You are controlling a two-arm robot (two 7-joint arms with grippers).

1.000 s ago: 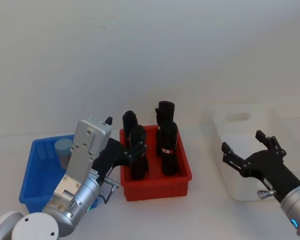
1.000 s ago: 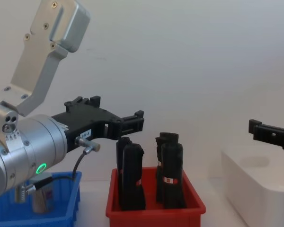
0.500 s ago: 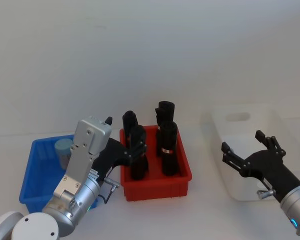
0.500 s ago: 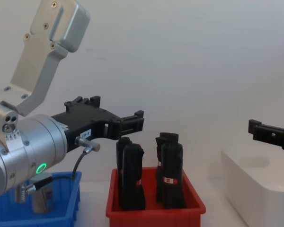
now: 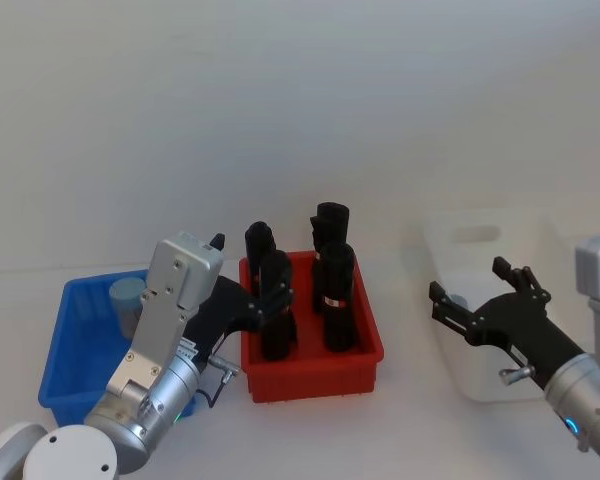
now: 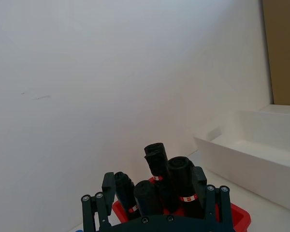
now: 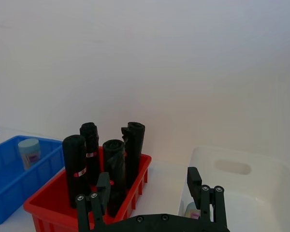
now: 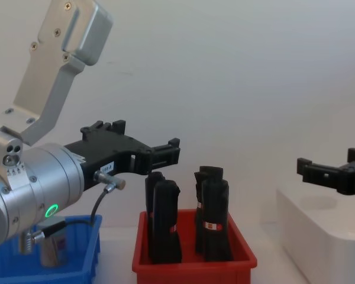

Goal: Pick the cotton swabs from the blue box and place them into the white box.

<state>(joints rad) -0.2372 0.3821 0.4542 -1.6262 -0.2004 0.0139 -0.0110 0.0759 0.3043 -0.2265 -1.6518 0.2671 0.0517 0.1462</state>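
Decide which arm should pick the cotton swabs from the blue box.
Left: the left claw hovers beside the blue box holding the cotton swabs; the right claw is at the white box.

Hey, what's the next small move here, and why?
Probably move the right gripper left and down: it is open at the white box, already heading that way. The left gripper hangs open by the red bin.

Bare lab: white table, blank wall
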